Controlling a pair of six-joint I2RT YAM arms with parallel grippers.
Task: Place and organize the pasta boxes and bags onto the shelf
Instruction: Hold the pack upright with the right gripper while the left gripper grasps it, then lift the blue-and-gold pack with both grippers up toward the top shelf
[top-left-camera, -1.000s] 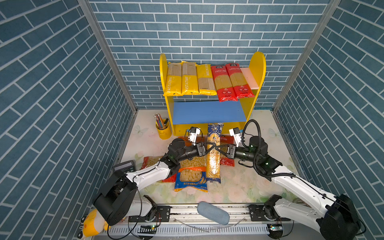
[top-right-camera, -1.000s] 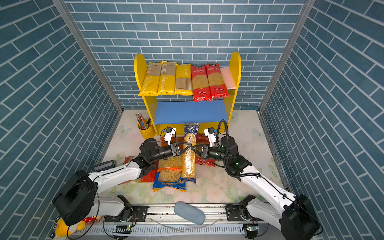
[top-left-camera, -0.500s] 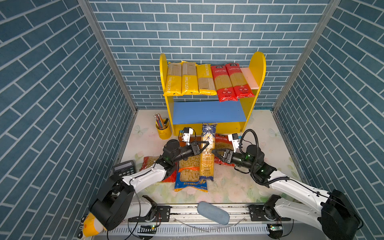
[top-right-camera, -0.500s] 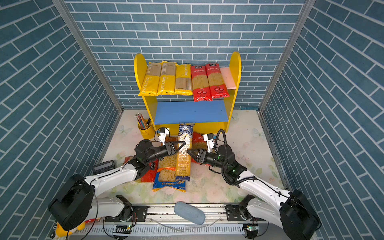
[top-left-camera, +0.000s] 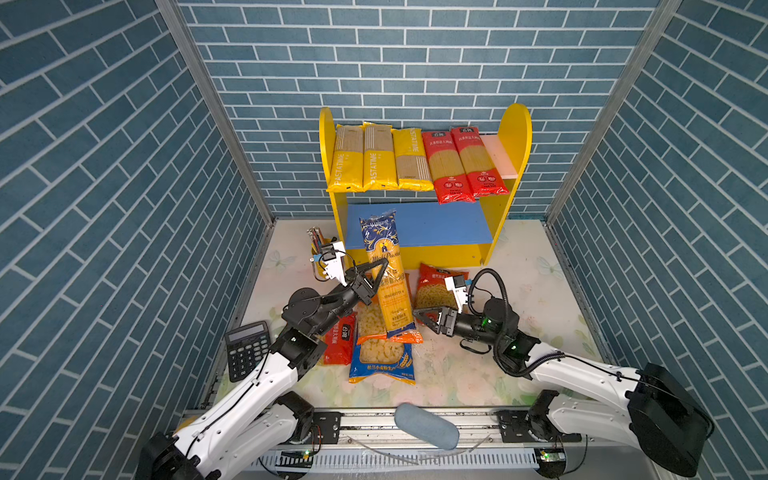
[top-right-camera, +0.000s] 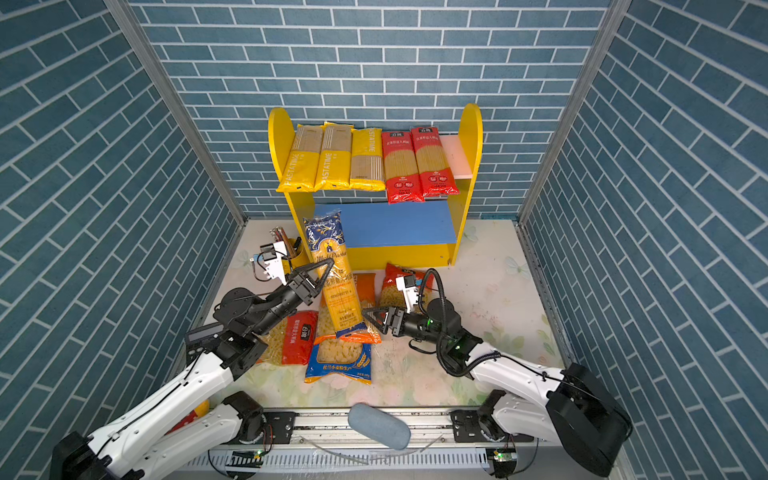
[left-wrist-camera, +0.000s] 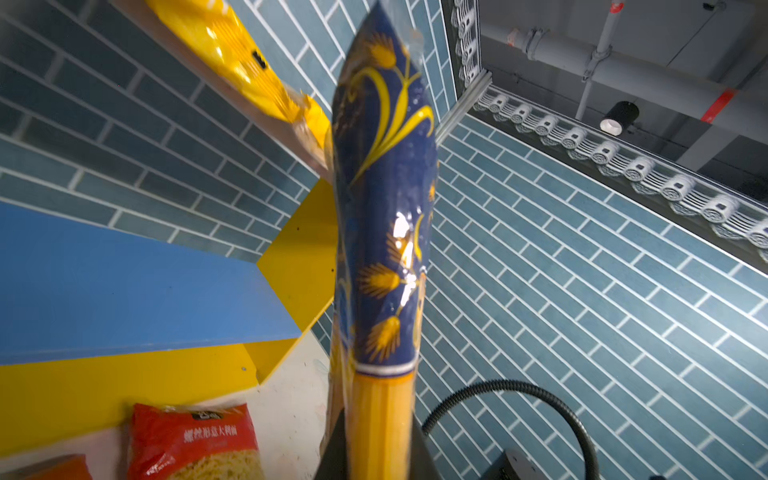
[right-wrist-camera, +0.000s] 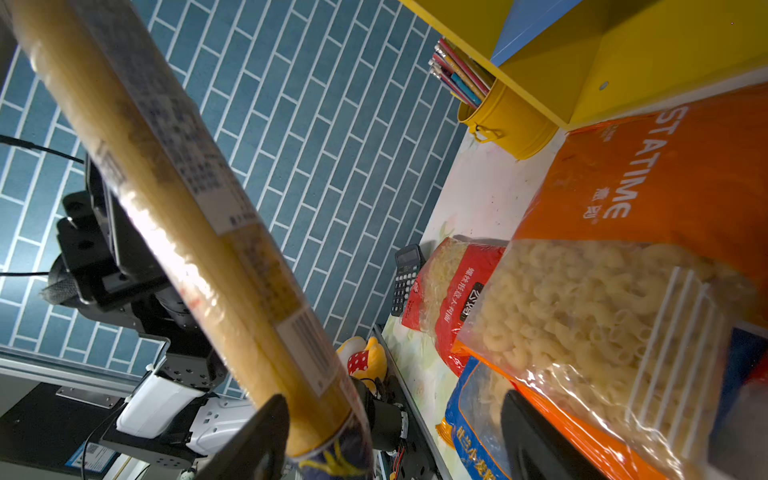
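Now the left pincer (top-left-camera: 380, 270) is pinching the dark-blue spaghetti pack (top-left-camera: 380, 237) about mid-length, holding it tilted above the macaroni bags (top-left-camera: 380, 353) on the bench (top-left-camera: 519, 291). Its top end is near a front corner of the blue lower board (top-left-camera: 440, 226) of the shelf (top-left-camera: 515, 137), while the right pincer (top-left-camera: 420, 319) stands spread just beside the pack's lower end. I would level the pack and feed it lengthwise onto that bare-looking board, since the pink upper board (top-left-camera: 496, 156) keeps only a narrow free strip, minding the nearest yellow side panel (top-left-camera: 337, 212) and the pencil cup (right-wrist-camera: 507, 124) close by.
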